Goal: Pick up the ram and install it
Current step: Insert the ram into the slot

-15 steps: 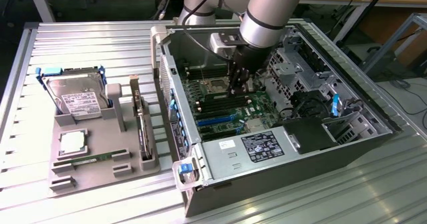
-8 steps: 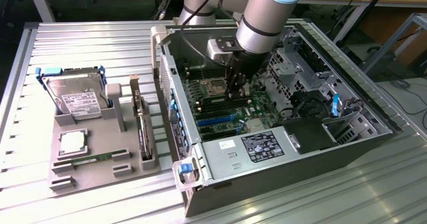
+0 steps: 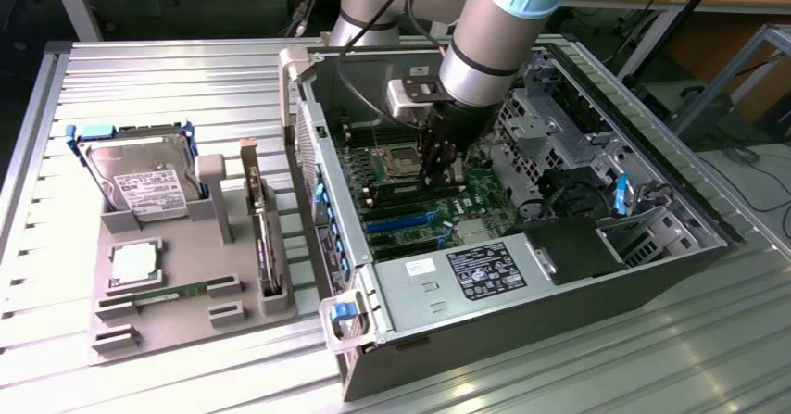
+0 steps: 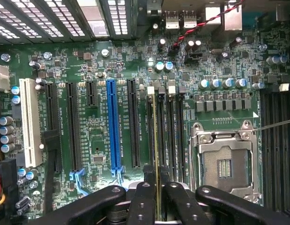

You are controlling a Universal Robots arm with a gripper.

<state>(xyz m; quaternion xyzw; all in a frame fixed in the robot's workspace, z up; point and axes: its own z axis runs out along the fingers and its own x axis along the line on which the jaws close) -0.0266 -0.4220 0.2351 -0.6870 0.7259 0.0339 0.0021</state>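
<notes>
Exterior view: gripper [image 3: 440,171] low inside open computer case [image 3: 557,275], over motherboard [image 3: 408,212], near processor socket [image 3: 398,162].
Wrist view: fingers [image 4: 144,201] clamped on ram [image 4: 156,140]; ram edge-on, upright, aligned along memory slots [image 4: 169,136] beside the socket; cannot tell if seated.

The case [image 3: 420,340] is open on top, leaving the tool [image 4: 157,190], clamped on the ram [image 4: 155,140], free room from above. Lower down it is tight: slots [image 4: 175,131] either side of the ram, the socket [image 4: 224,161] just beside them, the drive cage [image 3: 544,122] near the arm [image 3: 488,25].
</notes>
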